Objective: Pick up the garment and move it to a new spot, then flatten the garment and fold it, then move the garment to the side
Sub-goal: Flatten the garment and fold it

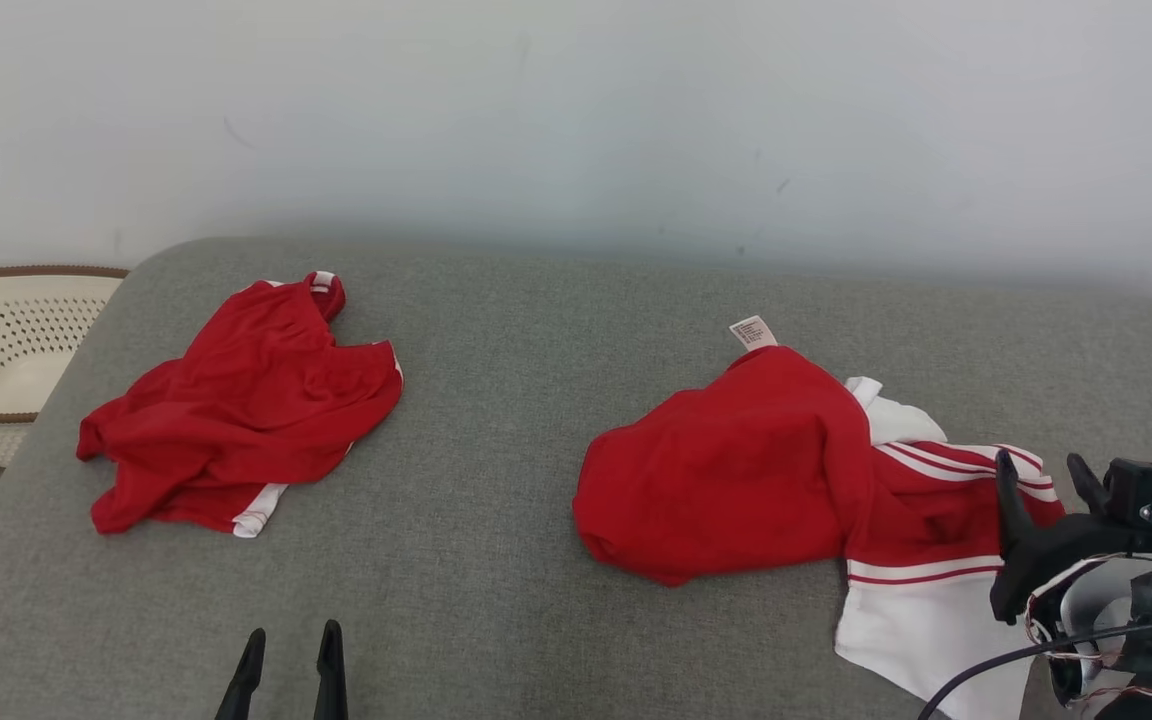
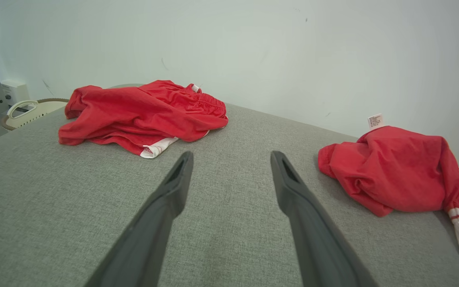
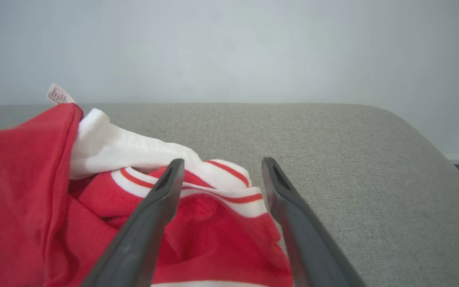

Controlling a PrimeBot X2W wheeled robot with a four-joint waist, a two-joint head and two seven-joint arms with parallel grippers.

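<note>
Right wrist view: right claw wide open, empty, over garment.

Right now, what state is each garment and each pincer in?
Red-and-white top: crumpled, unfolded, label sticking up.
Red shorts: crumpled heap, apart from both pincers.
Left pincer: open, holding nothing, over bare grey fabric.
Right pincer: open over the top's striped edge, nothing gripped.

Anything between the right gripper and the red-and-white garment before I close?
Nothing visible. The right gripper is open, its fingers right over the striped edge of the red-and-white garment. The second red garment lies well off to the left.
</note>
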